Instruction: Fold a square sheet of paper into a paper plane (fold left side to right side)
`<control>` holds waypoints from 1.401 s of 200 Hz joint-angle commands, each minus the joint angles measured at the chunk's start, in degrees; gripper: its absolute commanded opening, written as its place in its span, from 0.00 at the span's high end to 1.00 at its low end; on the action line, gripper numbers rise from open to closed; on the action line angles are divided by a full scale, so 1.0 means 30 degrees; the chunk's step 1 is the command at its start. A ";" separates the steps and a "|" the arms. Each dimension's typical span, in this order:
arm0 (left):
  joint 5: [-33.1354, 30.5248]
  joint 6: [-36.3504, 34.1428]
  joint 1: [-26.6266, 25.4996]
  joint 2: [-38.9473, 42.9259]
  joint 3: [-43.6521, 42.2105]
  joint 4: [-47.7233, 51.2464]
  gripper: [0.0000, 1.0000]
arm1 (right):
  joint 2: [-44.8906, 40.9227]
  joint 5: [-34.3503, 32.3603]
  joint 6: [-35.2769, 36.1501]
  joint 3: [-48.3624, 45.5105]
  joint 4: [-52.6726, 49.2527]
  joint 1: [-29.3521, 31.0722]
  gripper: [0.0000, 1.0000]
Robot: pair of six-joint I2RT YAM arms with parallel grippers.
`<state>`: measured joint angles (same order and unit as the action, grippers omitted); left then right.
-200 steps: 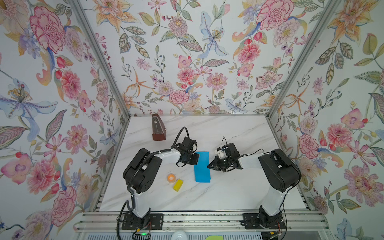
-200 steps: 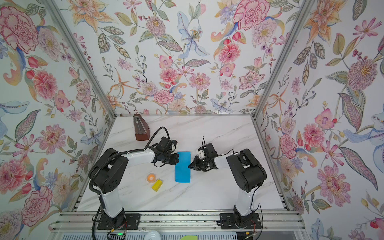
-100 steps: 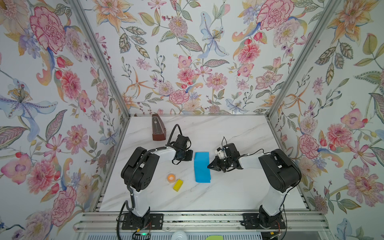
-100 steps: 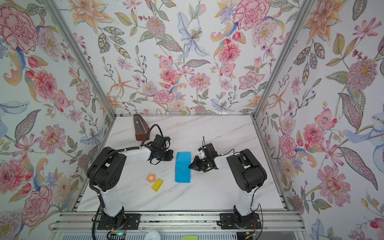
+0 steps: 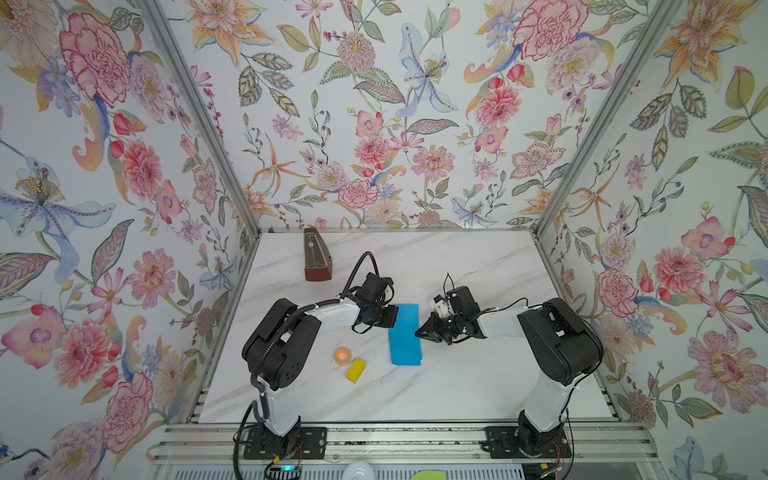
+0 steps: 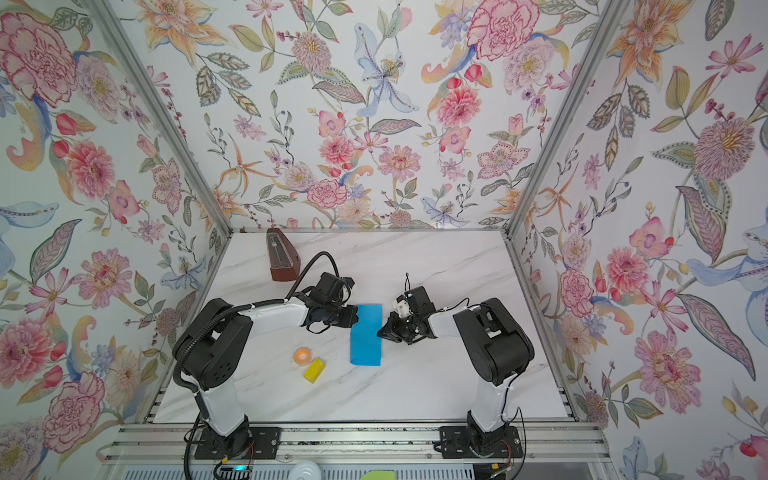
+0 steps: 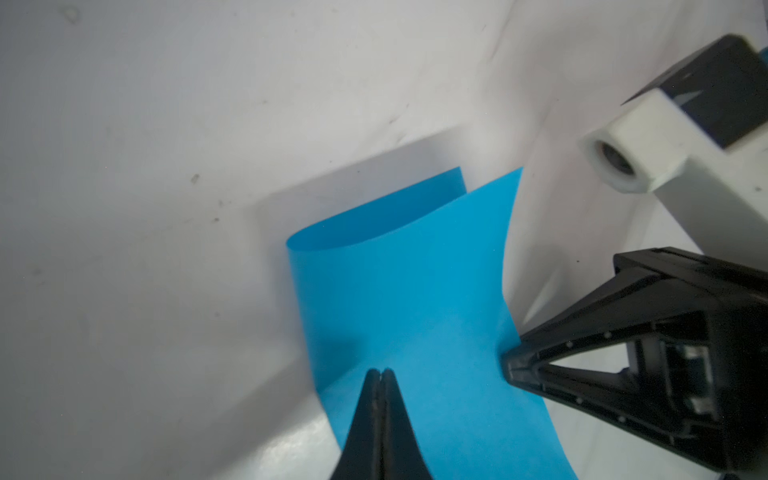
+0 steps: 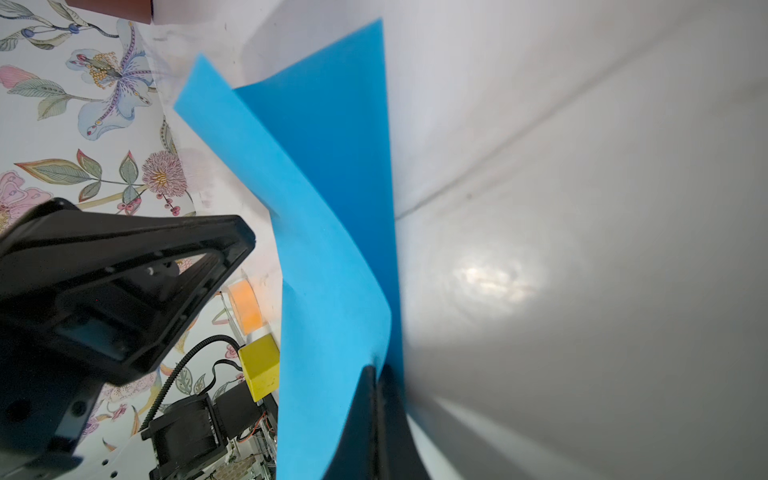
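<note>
mid-frame in both top views, the square sheet of paper (image 5: 405, 334) lies doubled over but puffy – crease unpressed. left gripper (image 7: 380, 372) clenched empty over it, right gripper (image 8: 377, 368) clenched at its edge – 1 fold in, the rest remains.

Paper sheet (image 7: 407, 316), near end beyond both wrist views' edges.

Sheet of paper (image 5: 405, 334) doubled over on bench (image 5: 457, 382), between your two tools. Left tool (image 5: 394, 318) over sheet's left edge, far end. Right tool (image 5: 418, 333) touching sheet's right edge, mid-length. Round cup (image 5: 343, 355) and block (image 5: 356, 370) on bench before left tool, left of sheet, block nearer you. Metronome (image 5: 316, 259) behind left tool, by back wall.
</note>
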<state>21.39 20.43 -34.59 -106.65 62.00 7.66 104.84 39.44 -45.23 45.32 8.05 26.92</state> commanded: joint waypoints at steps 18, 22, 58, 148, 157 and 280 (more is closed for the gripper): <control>-0.1731 -0.0031 0.0320 -0.1456 0.0867 0.1383 1.00 | 0.0048 -0.1399 0.0386 -0.0513 -0.2265 -0.0066 1.00; -0.1934 -0.0033 0.0394 -0.1527 0.0845 0.1510 1.00 | 0.0008 -0.1399 0.0383 -0.0537 -0.2259 -0.0066 1.00; -0.2544 -0.0001 0.1081 -0.2092 0.0579 0.1761 1.00 | -0.0045 -0.1457 0.0361 -0.0522 -0.2307 -0.0064 1.00; -0.2463 -0.0137 0.2050 -0.3411 0.1240 0.1720 1.00 | -0.0053 -0.1531 0.0360 -0.0534 -0.2333 -0.0066 1.00; -0.2578 -0.0184 0.2159 -0.3284 0.1278 0.1840 1.00 | -0.0053 -0.1516 0.0366 -0.0526 -0.2333 -0.0066 1.00; -0.0039 0.1153 0.0077 -0.0168 0.1559 0.0954 1.00 | -0.0110 -0.1575 0.0371 -0.0613 -0.2359 -0.0066 1.00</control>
<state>19.35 22.28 -33.23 -106.00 64.75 10.28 104.33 38.92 -44.99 45.32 6.85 26.92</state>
